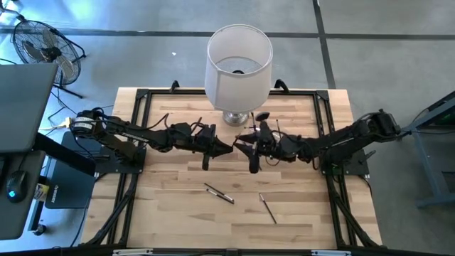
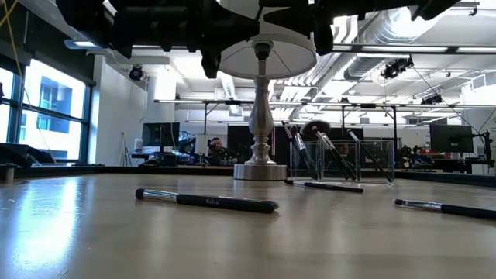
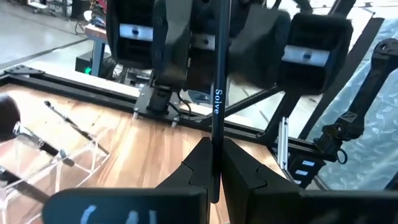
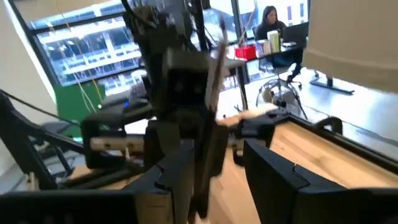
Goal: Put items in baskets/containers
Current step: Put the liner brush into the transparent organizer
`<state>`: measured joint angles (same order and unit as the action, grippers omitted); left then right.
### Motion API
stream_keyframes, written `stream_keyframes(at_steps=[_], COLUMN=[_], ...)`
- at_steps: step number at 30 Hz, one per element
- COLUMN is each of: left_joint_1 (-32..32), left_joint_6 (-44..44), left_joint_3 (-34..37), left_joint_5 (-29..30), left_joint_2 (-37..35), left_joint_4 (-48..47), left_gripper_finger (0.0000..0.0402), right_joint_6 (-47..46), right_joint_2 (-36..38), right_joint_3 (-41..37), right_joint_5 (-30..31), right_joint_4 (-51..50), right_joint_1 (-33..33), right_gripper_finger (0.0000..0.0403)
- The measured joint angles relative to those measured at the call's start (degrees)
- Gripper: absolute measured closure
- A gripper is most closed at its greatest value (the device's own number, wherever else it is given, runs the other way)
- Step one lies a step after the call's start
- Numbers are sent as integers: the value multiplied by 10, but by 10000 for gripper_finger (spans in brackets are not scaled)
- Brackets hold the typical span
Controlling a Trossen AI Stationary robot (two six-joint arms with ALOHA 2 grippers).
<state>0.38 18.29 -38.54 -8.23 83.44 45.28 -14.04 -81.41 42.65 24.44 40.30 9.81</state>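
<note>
Nearest the low camera, a dark brush (image 2: 208, 201) lies flat on the wooden table (image 1: 178, 213), with a second loose brush (image 2: 446, 207) to its right. Above the table's middle, the left pincer (image 1: 229, 148) is clamped narrow on a slim black brush (image 3: 217, 93), held upright between its fingers (image 3: 198, 163). Just beside it, the right pincer (image 1: 242, 147) faces it with its fingers partly open, a dark brush (image 4: 205, 134) standing between them. Behind, beside the white lamp (image 1: 239, 67), the clear holder (image 2: 349, 159) already contains several brushes leaning inside, and another brush (image 2: 325, 185) lies just before it.
</note>
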Motion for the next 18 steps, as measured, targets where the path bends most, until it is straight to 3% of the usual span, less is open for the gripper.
stream_keyframes(at_steps=[10, 18], left_joint_1=[0, 1], left_joint_6=[0, -9], left_joint_3=[0, 0], left_joint_5=[1, 6], left_joint_2=[0, 0], left_joint_4=[-9, -10], left_gripper_finger=[386, 385], right_joint_6=[0, 22], right_joint_2=[0, 0], right_joint_3=[0, 0], right_joint_5=[-46, -59], right_joint_4=[27, 29], right_joint_1=[-31, -31], right_gripper_finger=[280, 388])
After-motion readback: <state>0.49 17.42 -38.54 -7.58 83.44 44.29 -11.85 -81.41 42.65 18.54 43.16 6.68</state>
